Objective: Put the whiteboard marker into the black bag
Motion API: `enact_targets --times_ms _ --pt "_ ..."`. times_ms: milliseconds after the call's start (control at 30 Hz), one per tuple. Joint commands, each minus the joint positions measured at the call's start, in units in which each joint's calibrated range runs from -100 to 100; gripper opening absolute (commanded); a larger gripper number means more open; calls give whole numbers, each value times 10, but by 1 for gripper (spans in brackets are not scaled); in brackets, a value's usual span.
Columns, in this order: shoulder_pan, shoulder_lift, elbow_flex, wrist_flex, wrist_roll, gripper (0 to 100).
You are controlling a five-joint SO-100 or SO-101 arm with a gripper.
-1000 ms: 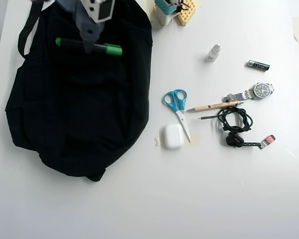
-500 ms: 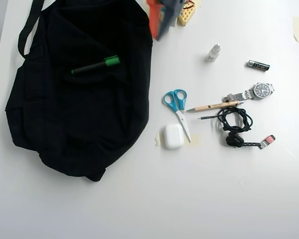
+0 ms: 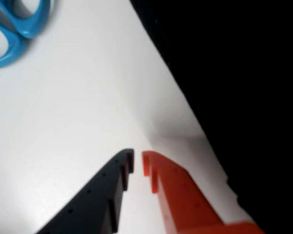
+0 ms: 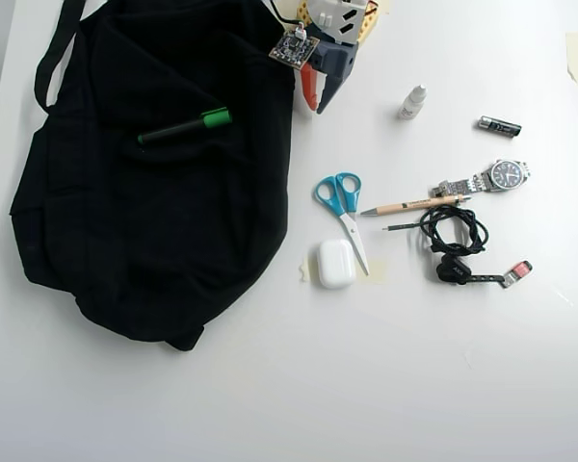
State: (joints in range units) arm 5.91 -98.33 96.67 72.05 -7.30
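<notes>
Only overhead shows marker [image 4: 185, 126] on bag [image 4: 154, 212].

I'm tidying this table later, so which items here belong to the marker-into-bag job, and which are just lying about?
Job things: whiteboard marker, lying on the black bag; gripper.

Lying about: scissors, pencil, watch, battery, white earbud case, small white bottle, black cable.

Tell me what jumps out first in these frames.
The black bag fills the left half of the overhead view, with the green-capped marker lying on top of it near its upper edge. The gripper sits at the top centre just right of the bag, holding nothing, its black and orange fingers nearly together over bare table. To the right lie small items: blue scissors, a white case and a watch.
</notes>
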Motion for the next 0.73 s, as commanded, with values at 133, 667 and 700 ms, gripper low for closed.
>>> enact_targets --times_ms 133,667,700 --pt "-1 -8 1 -2 -1 2" --pt "0 -8 1 -2 -1 2" --pt "0 -8 1 -2 -1 2"
